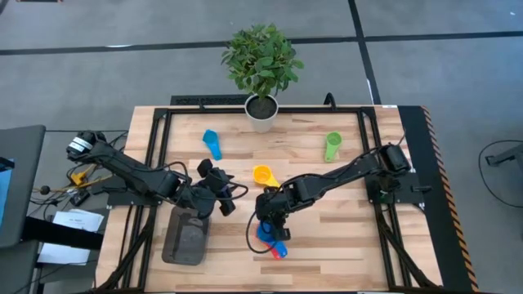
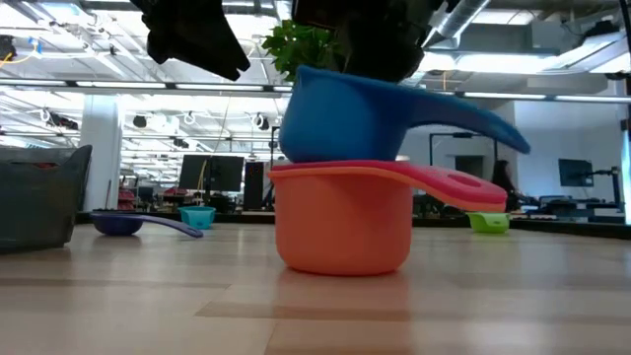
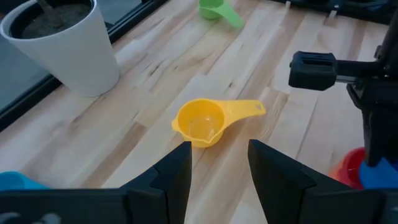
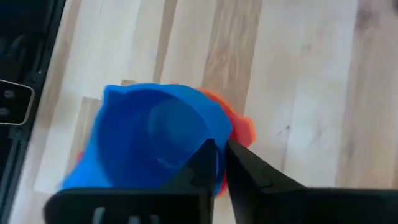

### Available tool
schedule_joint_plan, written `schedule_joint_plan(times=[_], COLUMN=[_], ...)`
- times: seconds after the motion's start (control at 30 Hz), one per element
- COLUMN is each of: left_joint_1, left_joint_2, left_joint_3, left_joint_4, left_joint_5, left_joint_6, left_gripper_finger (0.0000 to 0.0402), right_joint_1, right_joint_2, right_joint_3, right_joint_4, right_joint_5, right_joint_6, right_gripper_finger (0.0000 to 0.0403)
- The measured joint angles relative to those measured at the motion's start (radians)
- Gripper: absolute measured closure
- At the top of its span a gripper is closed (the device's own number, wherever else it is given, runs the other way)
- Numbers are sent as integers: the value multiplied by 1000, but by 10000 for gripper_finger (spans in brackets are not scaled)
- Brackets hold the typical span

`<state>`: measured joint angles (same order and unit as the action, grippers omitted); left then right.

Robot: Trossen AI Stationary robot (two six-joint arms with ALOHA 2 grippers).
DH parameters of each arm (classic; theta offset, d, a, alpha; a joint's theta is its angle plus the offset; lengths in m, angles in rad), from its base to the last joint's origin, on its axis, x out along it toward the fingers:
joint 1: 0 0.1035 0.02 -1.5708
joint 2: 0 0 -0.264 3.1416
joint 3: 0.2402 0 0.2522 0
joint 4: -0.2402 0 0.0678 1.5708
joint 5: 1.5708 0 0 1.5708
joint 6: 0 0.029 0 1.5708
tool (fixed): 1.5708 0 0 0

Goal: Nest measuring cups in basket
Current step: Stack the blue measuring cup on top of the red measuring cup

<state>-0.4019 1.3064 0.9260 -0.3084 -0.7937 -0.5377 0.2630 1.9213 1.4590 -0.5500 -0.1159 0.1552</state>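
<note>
Right hand [image 4: 221, 163] over the front-centre of the counter [image 1: 343, 237], its two dark fingers nearly together, pinching the rim of a medium blue round plastic measuring cup [image 4: 152, 140]. Whether the grip is firm or loosening, cannot tell. That cup sits inside a red-orange round plastic measuring cup [image 2: 343, 222], which stands upright on the pale wooden counter; the blue cup rides high in it, handle out to one side above the red-orange handle.

Left hand [image 3: 219, 171] hangs above the counter just beside the right hand, fingers apart with nothing between them, aimed at a yellow plastic measuring cup [image 3: 202, 122] lying upright with its flat handle pointing away.

Dark grey shallow rectangular basket [image 1: 186, 238] sits at the counter's front left, below the left arm, well apart from the stacked pair. A dark blue scoop [image 2: 123, 223] lies by it in the low view.

Farther back: a light blue plastic measuring cup [image 1: 212, 143] left of centre, a green plastic measuring cup [image 1: 332, 146] to the right. At the far edge, a white pot with a leafy green plant [image 1: 261, 69].
</note>
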Motion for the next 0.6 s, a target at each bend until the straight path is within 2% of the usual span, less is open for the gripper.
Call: schedule_joint_plan(times=[0.4, 0.6], left_joint_1=[0, -23], left_joint_2=[0, 15], left_joint_3=[0, 0], left_joint_4=[-19, -29], left_joint_5=[0, 1], left_joint_6=[-32, -37], left_gripper_finger=[252, 252], right_joint_1=[-39, -28], right_joint_2=[0, -14], right_joint_3=[0, -2], right_joint_4=[-43, -120], right_joint_5=[-19, 41], right_joint_6=[170, 196], right_gripper_finger=[251, 236])
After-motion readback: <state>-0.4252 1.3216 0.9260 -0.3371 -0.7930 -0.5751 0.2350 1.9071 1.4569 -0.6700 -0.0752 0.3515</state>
